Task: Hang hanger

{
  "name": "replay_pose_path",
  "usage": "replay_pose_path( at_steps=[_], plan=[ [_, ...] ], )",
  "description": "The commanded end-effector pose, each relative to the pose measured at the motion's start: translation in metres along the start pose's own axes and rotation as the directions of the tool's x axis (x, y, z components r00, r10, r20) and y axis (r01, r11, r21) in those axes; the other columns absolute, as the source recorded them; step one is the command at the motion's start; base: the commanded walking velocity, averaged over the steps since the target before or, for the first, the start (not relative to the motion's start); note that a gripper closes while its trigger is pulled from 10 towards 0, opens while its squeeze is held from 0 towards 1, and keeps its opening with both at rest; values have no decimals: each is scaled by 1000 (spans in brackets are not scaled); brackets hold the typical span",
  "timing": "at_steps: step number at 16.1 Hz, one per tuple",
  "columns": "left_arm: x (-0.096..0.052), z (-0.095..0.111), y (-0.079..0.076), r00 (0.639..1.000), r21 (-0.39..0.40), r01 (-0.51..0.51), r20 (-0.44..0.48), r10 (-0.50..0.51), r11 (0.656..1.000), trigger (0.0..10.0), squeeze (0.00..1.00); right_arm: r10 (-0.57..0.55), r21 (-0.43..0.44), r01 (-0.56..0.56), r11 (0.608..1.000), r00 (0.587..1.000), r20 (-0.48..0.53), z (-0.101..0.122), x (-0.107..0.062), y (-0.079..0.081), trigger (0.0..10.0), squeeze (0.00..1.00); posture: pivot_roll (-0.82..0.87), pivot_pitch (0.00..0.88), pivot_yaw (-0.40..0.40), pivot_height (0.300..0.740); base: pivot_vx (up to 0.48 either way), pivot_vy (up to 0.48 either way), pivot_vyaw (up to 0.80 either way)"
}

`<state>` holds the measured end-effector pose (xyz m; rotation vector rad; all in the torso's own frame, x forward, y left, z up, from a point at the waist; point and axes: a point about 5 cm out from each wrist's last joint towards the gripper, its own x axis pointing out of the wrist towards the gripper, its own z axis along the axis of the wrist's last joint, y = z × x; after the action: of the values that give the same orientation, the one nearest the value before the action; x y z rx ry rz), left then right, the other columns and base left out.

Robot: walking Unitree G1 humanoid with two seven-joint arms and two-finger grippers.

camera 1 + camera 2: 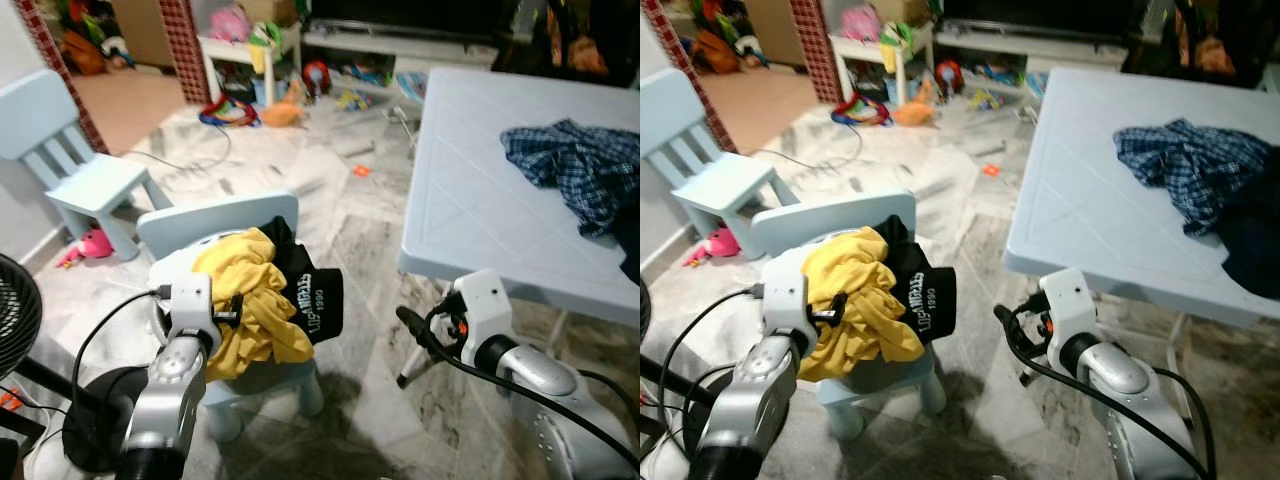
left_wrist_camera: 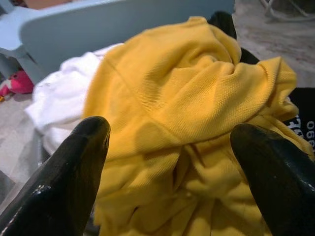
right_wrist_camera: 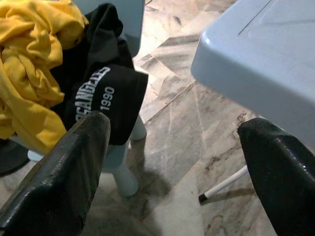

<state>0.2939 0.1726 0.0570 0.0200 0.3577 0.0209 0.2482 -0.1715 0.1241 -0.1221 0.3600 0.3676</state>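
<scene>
A humanoid robot stands over a small pale-blue child's chair (image 1: pixel 215 225) heaped with clothes in a toy-strewn living room, its left gripper (image 2: pixel 170 147) poised with both black fingers spread wide and holding nothing, just above a crumpled yellow shirt (image 1: pixel 250 295). In the head view the pile sits at about 8 o'clock from frame centre; a white garment (image 2: pixel 59 105) lies beneath the yellow one, and a black shirt with white lettering (image 1: pixel 318 295) droops off the seat edge toward 3 o'clock. The right gripper (image 3: pixel 177 162), fingers likewise parted and empty, hangs over the marble floor (image 1: pixel 360 250) between the chair and a light-blue table (image 1: pixel 480 200), the black shirt at roughly 10 o'clock from it in its wrist view. A checked blue shirt (image 1: pixel 580 170) lies on the tabletop toward 2 o'clock; a second small chair (image 1: pixel 85 180) stands at 10 o'clock. No hanger can be made out in any view, so its position and long axis cannot be told; if one lies among the heaped clothes, it is hidden. Judged from the layout, the left arm is far the nearer to the pile, directly in line with the yellow shirt, and any search or pick there would likely fall to it.
</scene>
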Motion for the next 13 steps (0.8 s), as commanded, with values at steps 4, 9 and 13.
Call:
replay_pose_path(
  at_steps=[4, 9, 13],
  plan=[
    [19, -4, -2, 999, 17, 47, -20, -46, 999, 353, 0, -5, -2, 5, 1000, 1000, -10, 7, -15, -2, 10000, 0, -185, 167, -7, 740, 0, 0, 0],
    [31, -4, -12, 995, 39, 96, -41, -94, 995, 0, 0, -14, -11, 14, 1000, 1000, -3, 13, -17, -4, 10000, 0, -210, 154, 5, 740, 0, 0, 0],
    [35, 1, -8, 994, 40, 107, -4, -107, 993, 0, 0, 0, -2, 0, 1000, 1000, 26, 19, -7, 0, 10000, 0, -189, 122, 3, 740, 0, 0, 0]
  ],
)
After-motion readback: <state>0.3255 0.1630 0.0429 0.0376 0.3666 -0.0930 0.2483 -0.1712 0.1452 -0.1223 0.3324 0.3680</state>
